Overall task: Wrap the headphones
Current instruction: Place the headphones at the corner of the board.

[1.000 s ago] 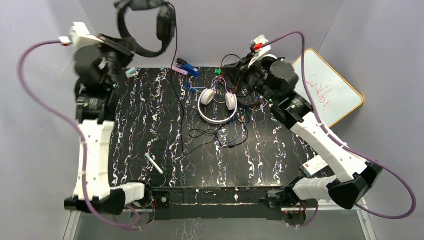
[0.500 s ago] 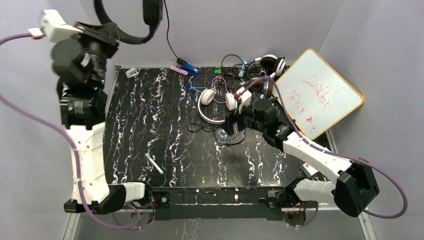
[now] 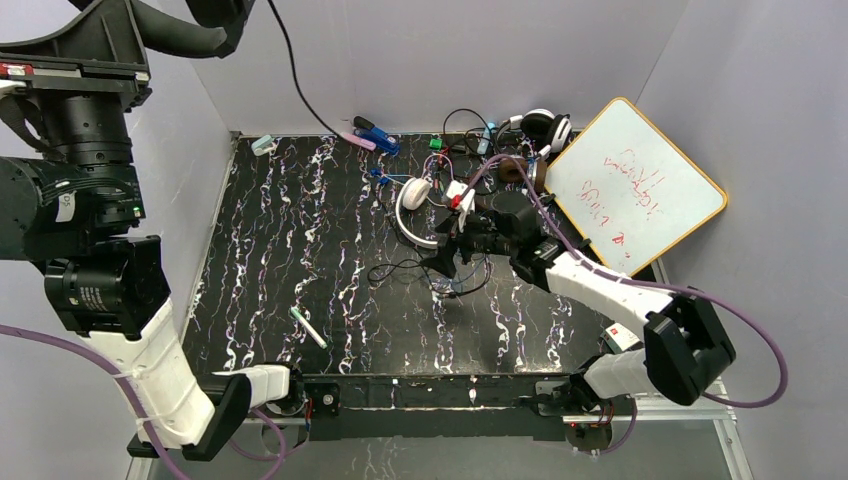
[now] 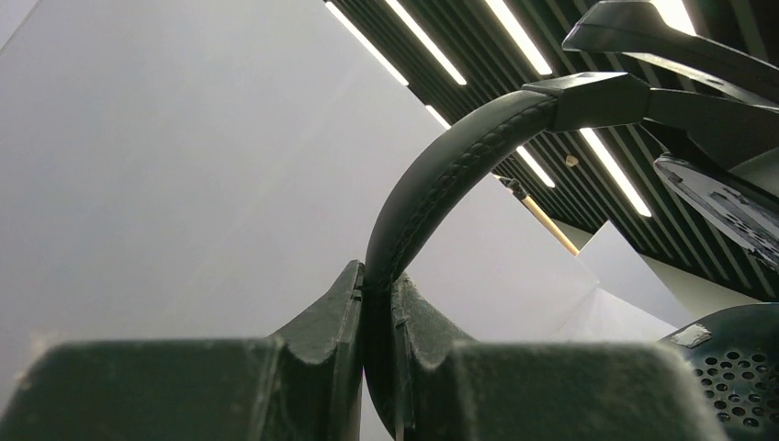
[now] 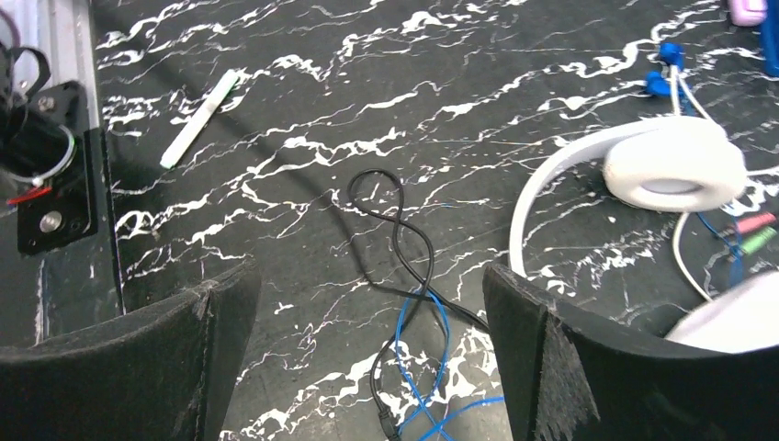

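Note:
My left gripper (image 4: 378, 280) is shut on the headband of the black headphones (image 4: 441, 175), lifted high at the top left (image 3: 205, 25). Their thin black cord (image 3: 300, 90) hangs down toward the table's back edge. My right gripper (image 3: 445, 262) stands open low over a black cord (image 5: 404, 239) and a blue cord (image 5: 432, 367) that cross on the marbled table, with nothing between its fingers (image 5: 524, 331). The white headphones (image 3: 415, 215) lie just behind it, also in the right wrist view (image 5: 675, 165). Headphones with brown ear cups (image 3: 520, 172) lie at the back right.
A whiteboard (image 3: 635, 185) leans at the right edge. A black-and-white headset (image 3: 540, 125) and tangled cords sit at the back. Blue and pink clips (image 3: 375, 135) lie at the back edge. A white pen (image 3: 308, 327) lies near the front left, in the right wrist view too (image 5: 197, 119).
My left arm has risen higher and closer to the camera with the black headphones. My right arm came forward from the back of the table to the cords and opened its gripper.

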Tool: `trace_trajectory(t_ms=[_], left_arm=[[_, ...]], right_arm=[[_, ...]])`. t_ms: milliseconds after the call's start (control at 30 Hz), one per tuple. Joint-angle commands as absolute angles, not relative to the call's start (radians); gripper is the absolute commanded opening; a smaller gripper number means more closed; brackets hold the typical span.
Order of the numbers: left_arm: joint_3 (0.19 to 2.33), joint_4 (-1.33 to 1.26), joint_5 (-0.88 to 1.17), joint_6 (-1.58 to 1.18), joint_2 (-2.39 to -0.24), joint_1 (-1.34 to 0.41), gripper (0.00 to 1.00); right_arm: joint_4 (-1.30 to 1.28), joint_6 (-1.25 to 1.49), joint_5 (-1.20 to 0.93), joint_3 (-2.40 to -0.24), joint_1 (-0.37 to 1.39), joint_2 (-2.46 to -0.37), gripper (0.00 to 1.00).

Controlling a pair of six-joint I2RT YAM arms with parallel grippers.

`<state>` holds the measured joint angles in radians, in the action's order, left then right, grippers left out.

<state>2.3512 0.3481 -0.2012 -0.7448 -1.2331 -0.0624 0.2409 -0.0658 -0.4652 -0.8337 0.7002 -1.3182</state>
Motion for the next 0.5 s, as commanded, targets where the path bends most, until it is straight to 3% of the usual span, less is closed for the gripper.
trace_trajectory(t_ms=[0,467], left_arm=[[2.398,0.293,-0.241,-0.763,-1.262,-0.066,0.06],[2.413,0.272,-0.251,-0.765,-1.27,-0.066,0.06]], right_arm=[[0.314,-0.139,-0.597,-0.874,0.707,-1.372,0.99],[0.491,-0.189,-0.61,-0.891,0.748,-1.578,0.89]])
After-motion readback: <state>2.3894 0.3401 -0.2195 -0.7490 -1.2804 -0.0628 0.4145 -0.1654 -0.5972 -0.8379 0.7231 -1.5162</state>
